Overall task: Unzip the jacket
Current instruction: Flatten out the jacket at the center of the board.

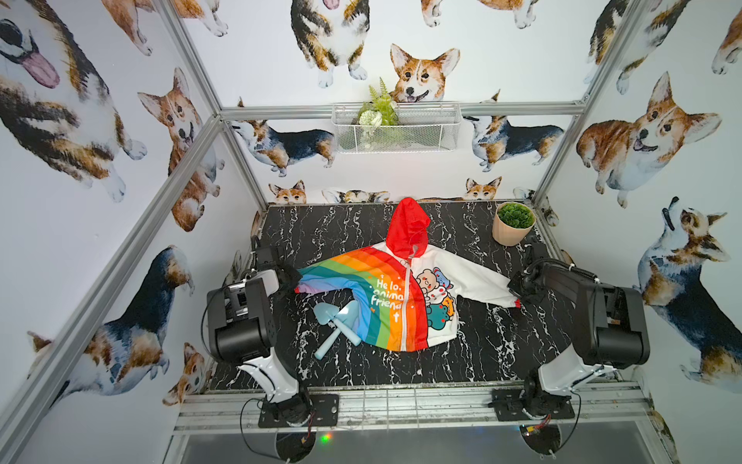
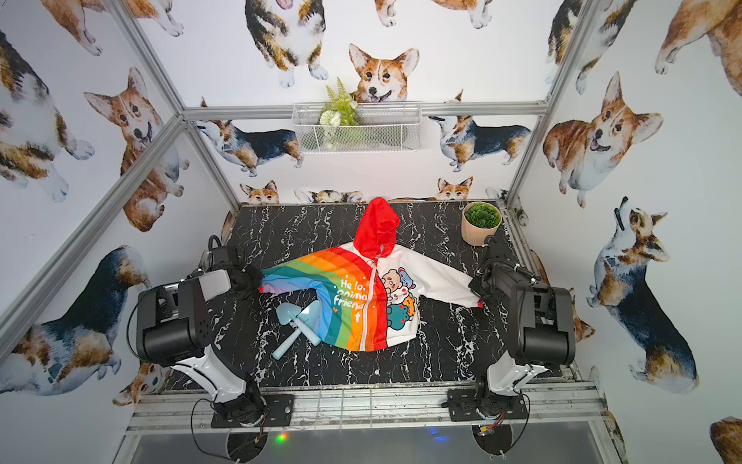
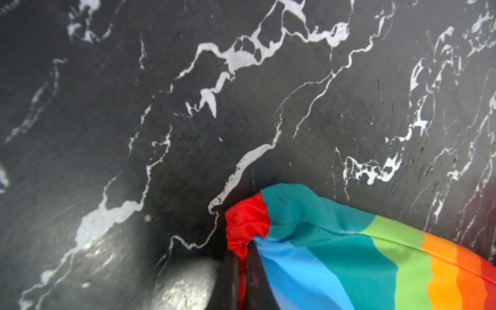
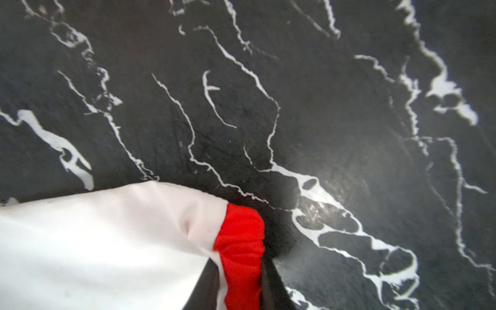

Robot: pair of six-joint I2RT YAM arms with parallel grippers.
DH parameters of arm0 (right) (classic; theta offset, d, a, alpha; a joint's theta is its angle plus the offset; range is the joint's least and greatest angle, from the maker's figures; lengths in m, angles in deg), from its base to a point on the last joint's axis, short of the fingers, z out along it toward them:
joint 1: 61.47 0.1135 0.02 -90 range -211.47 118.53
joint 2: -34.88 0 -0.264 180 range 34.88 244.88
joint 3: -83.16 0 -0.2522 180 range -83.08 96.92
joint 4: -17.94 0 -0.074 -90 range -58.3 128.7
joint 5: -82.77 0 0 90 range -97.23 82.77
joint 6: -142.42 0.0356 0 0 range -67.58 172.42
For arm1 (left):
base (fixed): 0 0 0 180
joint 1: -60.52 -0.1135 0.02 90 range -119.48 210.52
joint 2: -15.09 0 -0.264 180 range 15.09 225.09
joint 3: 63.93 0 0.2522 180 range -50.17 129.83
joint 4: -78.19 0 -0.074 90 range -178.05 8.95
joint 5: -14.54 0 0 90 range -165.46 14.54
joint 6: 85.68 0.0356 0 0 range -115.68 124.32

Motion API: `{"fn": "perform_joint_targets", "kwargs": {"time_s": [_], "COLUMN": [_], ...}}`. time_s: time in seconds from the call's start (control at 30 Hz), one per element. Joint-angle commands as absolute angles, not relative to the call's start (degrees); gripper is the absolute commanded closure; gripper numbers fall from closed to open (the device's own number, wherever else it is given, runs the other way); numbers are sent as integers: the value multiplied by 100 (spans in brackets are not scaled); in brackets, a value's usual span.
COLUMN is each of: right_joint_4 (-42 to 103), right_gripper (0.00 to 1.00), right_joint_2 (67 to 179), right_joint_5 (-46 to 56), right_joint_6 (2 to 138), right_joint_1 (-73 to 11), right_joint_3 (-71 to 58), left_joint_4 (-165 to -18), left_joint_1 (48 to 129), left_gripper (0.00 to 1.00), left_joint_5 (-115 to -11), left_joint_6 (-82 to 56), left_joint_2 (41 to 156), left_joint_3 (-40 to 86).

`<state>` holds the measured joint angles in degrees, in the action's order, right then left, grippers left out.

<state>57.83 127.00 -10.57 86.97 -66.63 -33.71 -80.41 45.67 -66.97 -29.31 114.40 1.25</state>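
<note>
The jacket (image 1: 395,299) (image 2: 357,301) lies flat on the black marble table in both top views. Its red hood (image 1: 407,227) points to the back and its white zipper (image 1: 406,305) runs down the front, closed. The rainbow sleeve stretches left and the white sleeve right. My left gripper (image 1: 295,283) (image 2: 257,283) (image 3: 242,259) is shut on the rainbow sleeve's red cuff (image 3: 245,222). My right gripper (image 1: 516,299) (image 2: 478,300) (image 4: 241,271) is closing on the white sleeve's red cuff (image 4: 241,236), a black finger on each side of it.
Two pale blue toy shovels (image 1: 335,325) lie crossed by the jacket's lower left hem. A potted green plant (image 1: 515,223) stands at the table's back right corner. A wire basket (image 1: 395,128) with greenery hangs on the back wall.
</note>
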Motion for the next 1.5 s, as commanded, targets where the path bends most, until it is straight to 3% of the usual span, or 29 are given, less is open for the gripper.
{"fn": "perform_joint_targets", "kwargs": {"time_s": [0.0,0.1,0.77,1.2,1.47], "right_joint_4": [5629,5521,5570,5482,5726], "right_gripper": [95,100,100,100,100], "right_joint_2": [12535,12402,12606,10246,10559], "right_joint_5": [-1000,-1138,-2117,-1989,-2047], "right_joint_6": [8904,8951,8731,8662,8504], "right_joint_1": [-6737,-6872,-7053,-7062,-7068], "right_joint_3": [-3429,-3409,-2564,-3040,-2763], "left_joint_4": [-8261,-8445,-8849,-9308,-8766], "left_joint_1": [4649,4855,4997,5006,5002], "left_gripper": [100,100,100,100,100], "left_joint_5": [-6283,-5962,-6001,-5734,-6077], "left_joint_6": [-2931,-2827,-2741,-2776,-2729], "left_joint_2": [11423,11397,10631,8799,9000], "left_joint_3": [101,164,1,-680,-482]}}
